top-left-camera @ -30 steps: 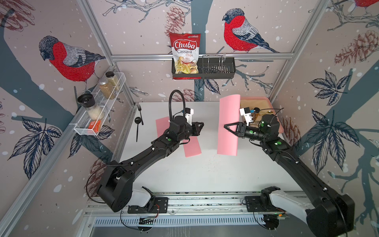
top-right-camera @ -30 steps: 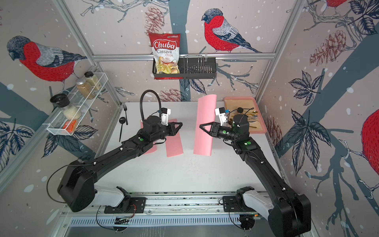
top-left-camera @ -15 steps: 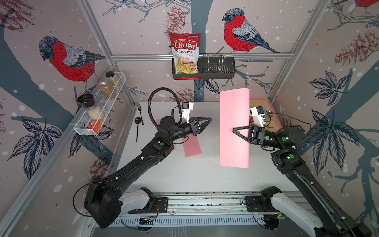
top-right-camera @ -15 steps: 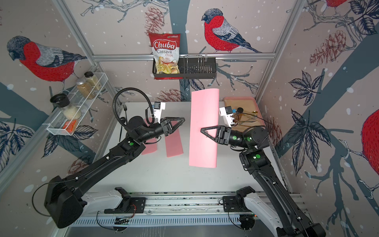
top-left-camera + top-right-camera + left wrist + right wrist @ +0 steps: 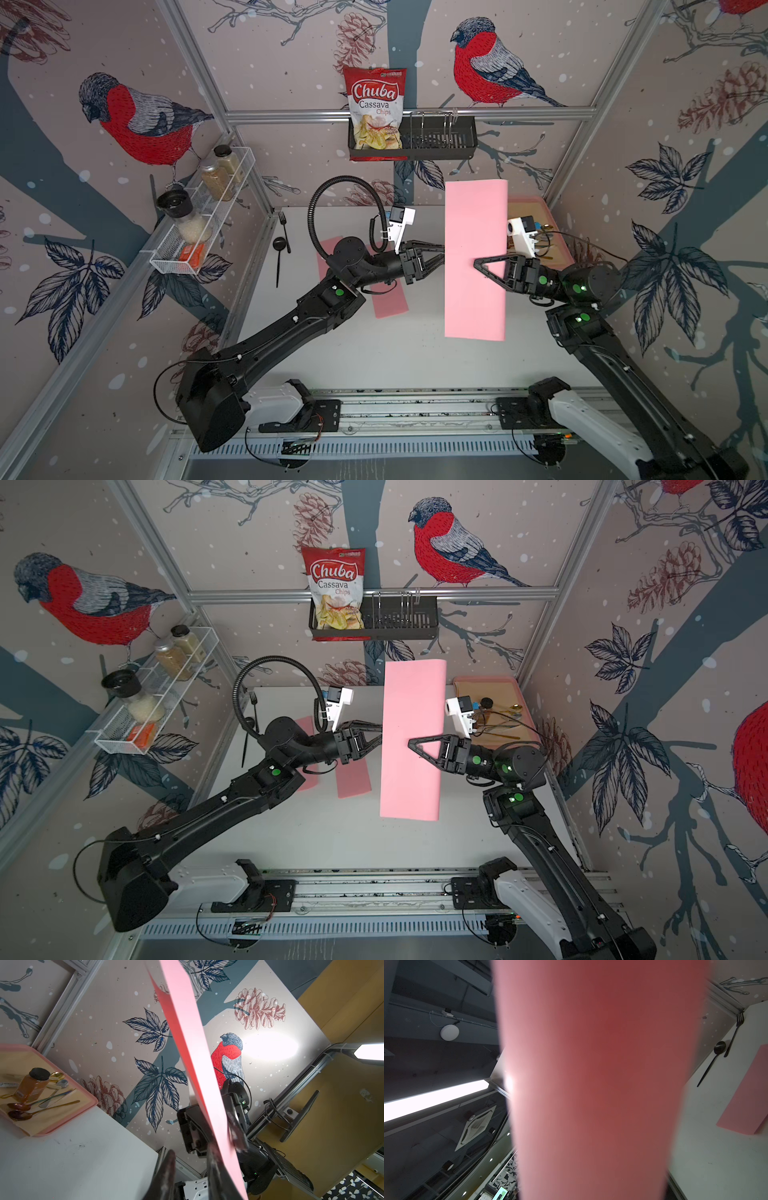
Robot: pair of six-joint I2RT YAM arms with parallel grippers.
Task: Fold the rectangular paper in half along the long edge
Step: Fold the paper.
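The right gripper (image 5: 478,264) is clenched on the paper (image 5: 473,232). The left gripper (image 5: 439,255) is spread, its fingers (image 5: 166,1172) apart at the paper's opposite long edge; whether that edge lies between them cannot be told. The paper is held in the air over the white table (image 5: 415,357), broad face up, long axis running from the near side toward the back wall (image 5: 311,174). Two pink sheets (image 5: 388,299), a fork (image 5: 285,232) and a spoon (image 5: 279,244) lie below; a tray (image 5: 469,688) sits in the right rear corner.
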